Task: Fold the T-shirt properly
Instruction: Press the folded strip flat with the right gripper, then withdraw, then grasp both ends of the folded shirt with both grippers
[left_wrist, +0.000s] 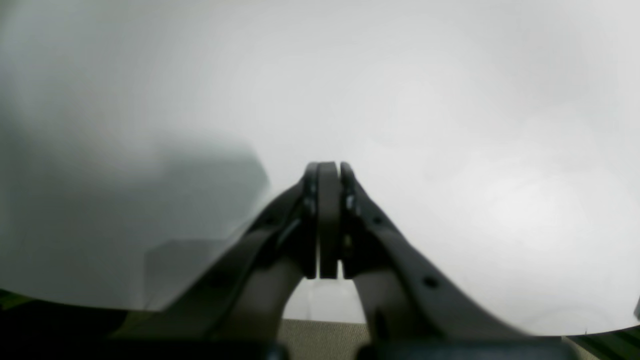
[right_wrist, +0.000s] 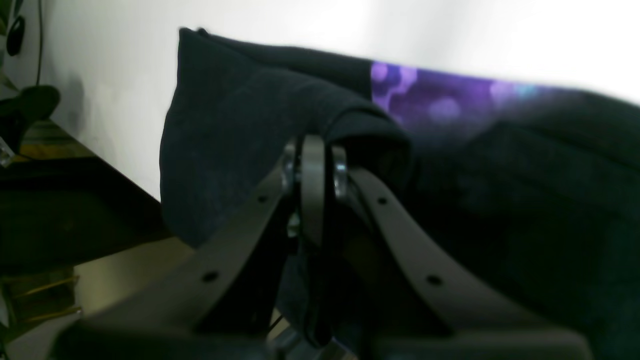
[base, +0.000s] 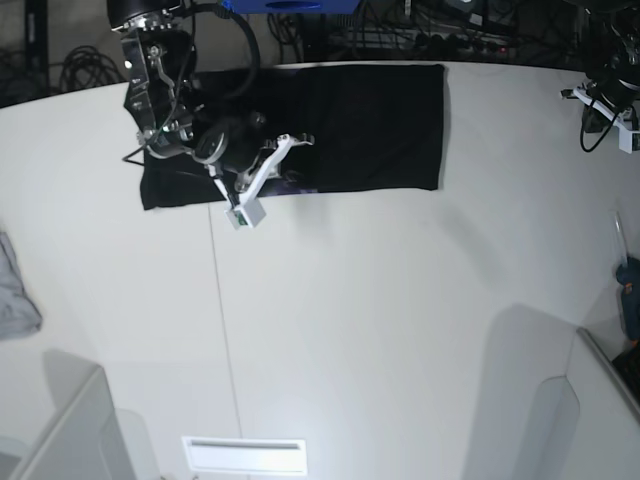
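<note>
the t-shirt (base: 340, 125) is lying flat as a long black band at the far edge of the white table (base: 380, 330), already folded lengthwise. the right gripper (right_wrist: 314, 150) is sitting over the shirt's near hem toward its left end in the base view, jaws pressed together and holding nothing, well above the black cloth. a purple patch (right_wrist: 430, 97) is showing just behind a fold in the cloth. the left gripper (left_wrist: 327, 172) is hovering over bare white table, jaws fully closed with nothing between them, well apart from the shirt. a small grey cloth (base: 15, 290) is lying at the table's left edge, far from both grippers.
</note>
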